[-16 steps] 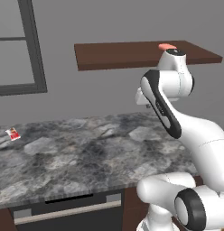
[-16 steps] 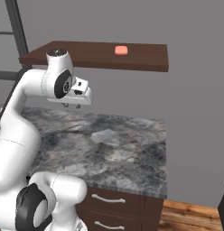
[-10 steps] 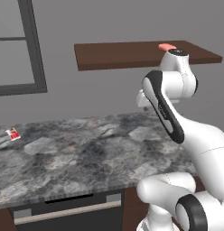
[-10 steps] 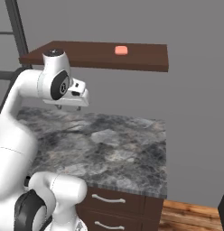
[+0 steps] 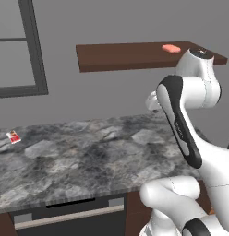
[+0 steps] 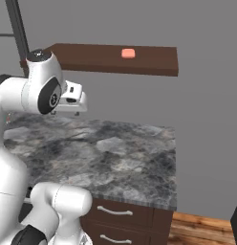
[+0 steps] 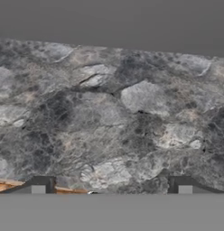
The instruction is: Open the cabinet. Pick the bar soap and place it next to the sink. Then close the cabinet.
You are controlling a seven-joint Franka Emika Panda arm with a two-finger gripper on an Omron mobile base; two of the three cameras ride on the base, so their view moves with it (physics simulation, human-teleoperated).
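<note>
Grey wall at the back, with a dark window frame (image 5: pixel 35 50) at the far left. A marbled grey stone counter (image 5: pixel 88 152) runs along below it, over brown drawers (image 6: pixel 123 217) with pale handles, and a dark oven front (image 5: pixel 65 216) sits under its left part. A strip of wooden floor (image 6: pixel 201 229) shows beyond the counter's right end.

A dark brown shelf (image 6: pixel 144 60) stands out from the wall above the counter. It is an open board; no door can be made out on it.

The arm is folded upright over the counter. Gripper (image 7: pixel 111 186) held out from the white hand at about mid-height, above the stone and well below the shelf. In the hand view the two dark finger tips (image 7: pixel 40 184) rise at the bottom, set wide apart, with nothing between them. Bare counter lies ahead of them, reaching up to the grey wall.

Bar soap (image 6: pixel 128 53): small salmon-pink block lying flat on top of the shelf, toward its middle in the right base view. It is above the gripper and off to its right, well apart from it.

A small red-and-white packet (image 5: pixel 14 136) lies on the counter far to the gripper's left, near the wall below the window frame.
</note>
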